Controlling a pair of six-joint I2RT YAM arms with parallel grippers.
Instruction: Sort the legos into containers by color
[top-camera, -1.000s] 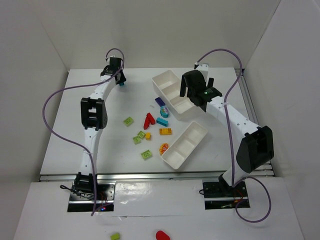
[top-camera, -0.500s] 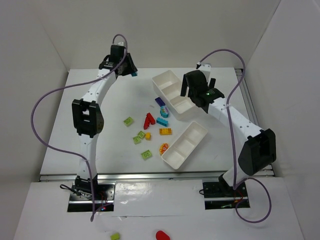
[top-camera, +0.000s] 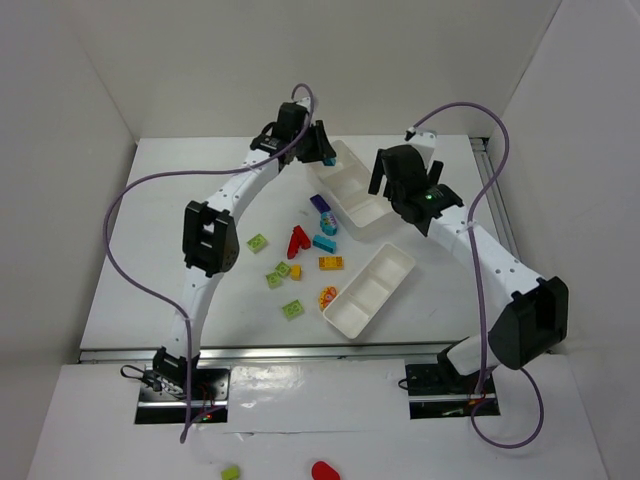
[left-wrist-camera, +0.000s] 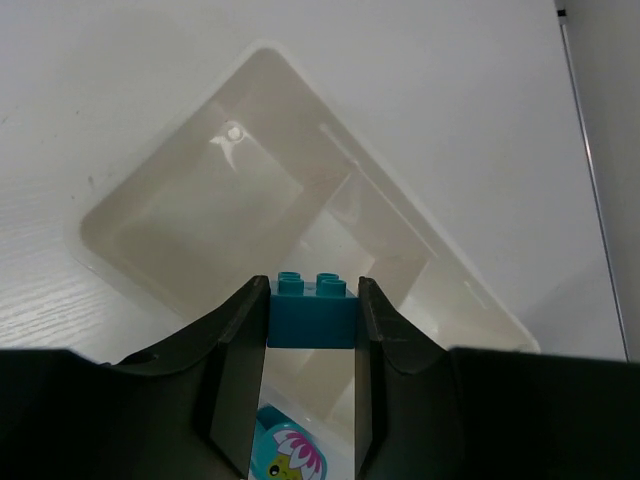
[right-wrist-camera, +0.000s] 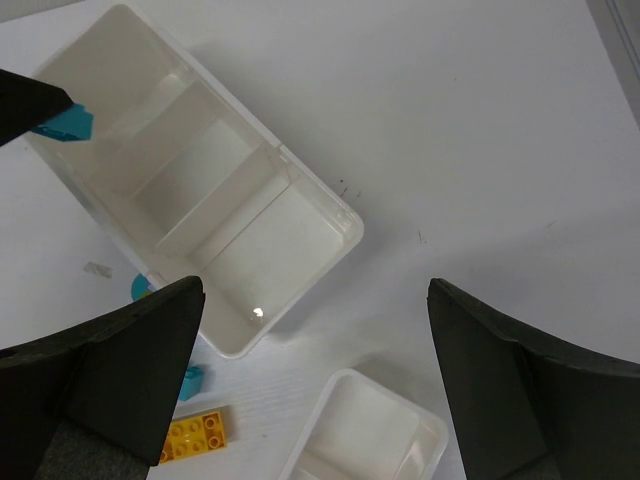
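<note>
One teal brick (left-wrist-camera: 312, 312) sat clamped in the left gripper (left-wrist-camera: 311, 300), apparently above the far-edge tray (left-wrist-camera: 200, 210); right gripper (right-wrist-camera: 312, 300) gaped empty.

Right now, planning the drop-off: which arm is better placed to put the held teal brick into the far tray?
Left. The left gripper clamps the teal brick above the far tray; the right gripper hangs open and empty.
</note>
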